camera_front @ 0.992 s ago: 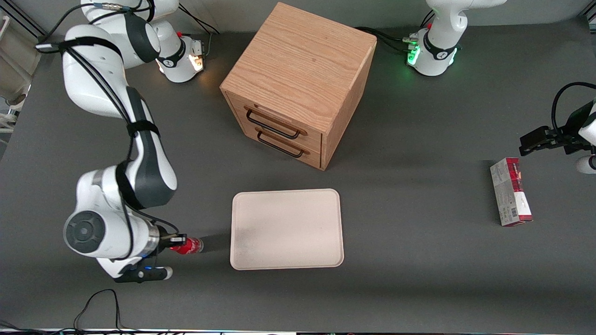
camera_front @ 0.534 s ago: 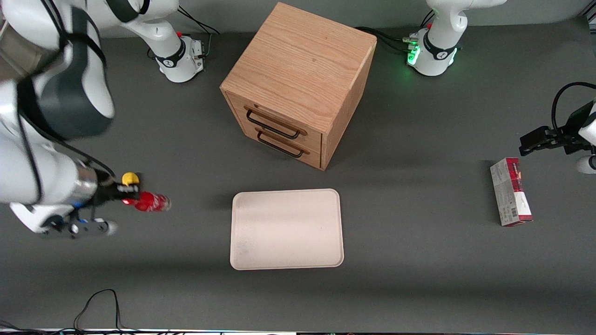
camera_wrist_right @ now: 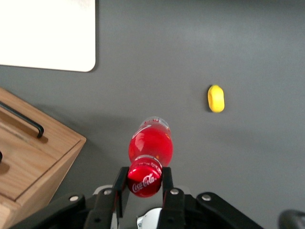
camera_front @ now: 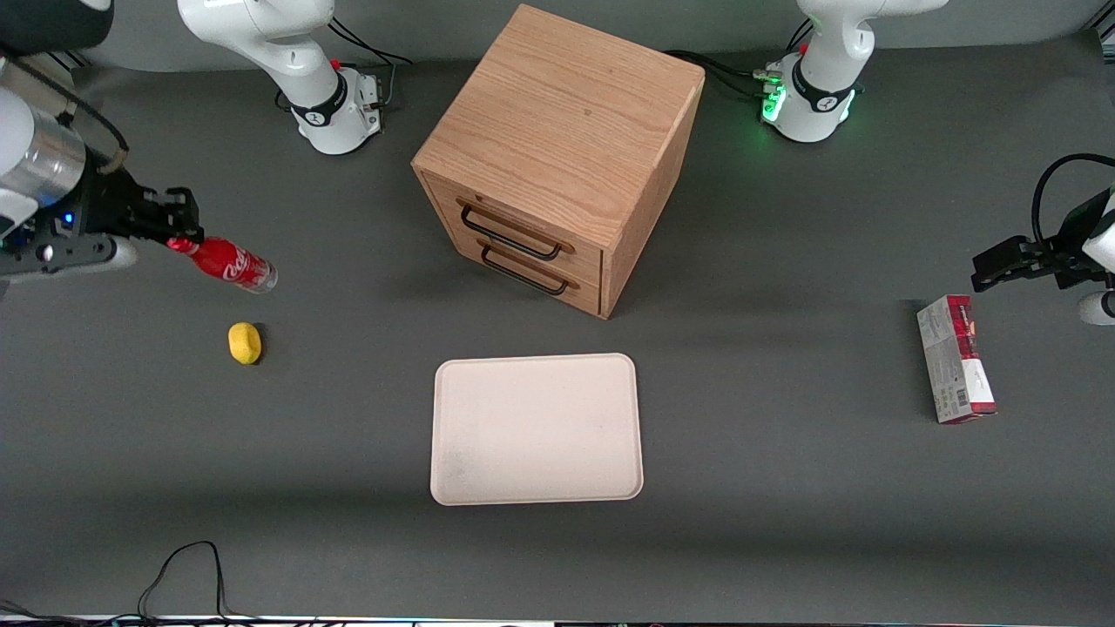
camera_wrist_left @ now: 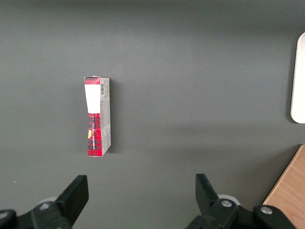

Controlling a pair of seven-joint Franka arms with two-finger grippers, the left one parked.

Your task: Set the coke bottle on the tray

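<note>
Two fingers (camera_wrist_right: 167, 183) of the gripper (camera_front: 179, 237) (camera_wrist_right: 144, 183) were clamped on the red cap of the coke bottle (camera_front: 228, 265) (camera_wrist_right: 149, 151), which hung tilted above the table (camera_front: 784, 488) toward the working arm's end. A yellow lump (camera_front: 245, 342) (camera_wrist_right: 216, 98) lay on the table nearer the front camera than the bottle, and the cream tray (camera_front: 537, 428) (camera_wrist_right: 47, 36) sat well apart from the bottle, in front of the wooden cabinet (camera_front: 557, 157).

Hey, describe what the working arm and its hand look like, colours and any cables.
The working arm is glossy white with a brushed silver wrist ring and a small blue light beside it. Its hand is black, with two slim black fingers on a black body with silver screws. Black cables run from its white base.
</note>
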